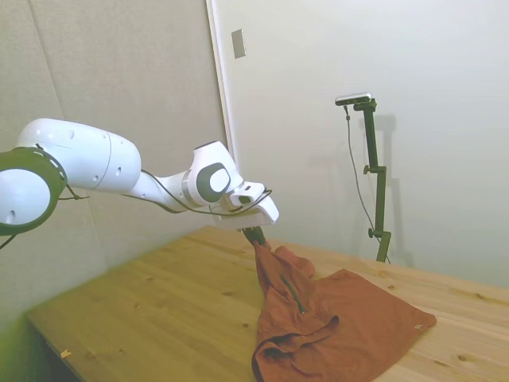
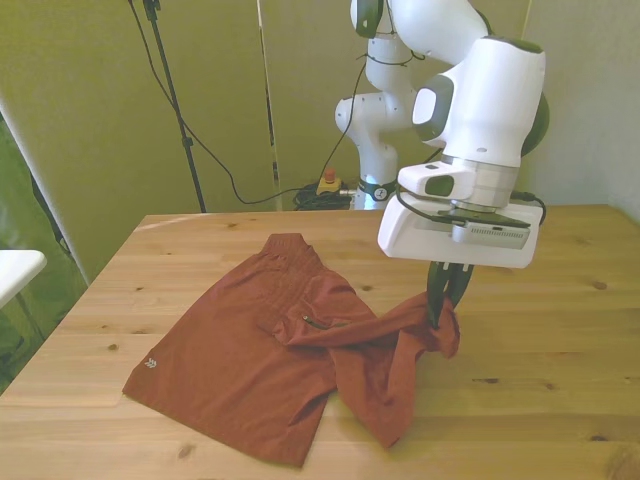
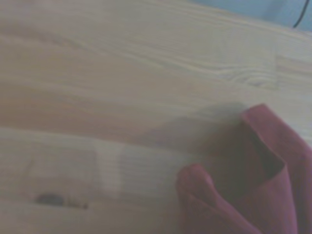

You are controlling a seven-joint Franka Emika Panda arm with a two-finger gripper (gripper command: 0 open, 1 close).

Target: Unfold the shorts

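Rust-orange shorts lie on the wooden table, one corner lifted in my gripper, side view. Front view: my fingers clamp that raised fold. Wrist view: blurred cloth over bare wood.

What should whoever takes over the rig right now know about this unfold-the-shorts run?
Gripper: shut on a corner of the shorts, lifted off the table.
Shorts: most of the cloth lies flat toward the front view's left; the pinched part rises toward the front view's right, with a fold hanging under it.
Done: grasp and lift.
Left: draw the held part out until the fold opens, lay it flat, release.
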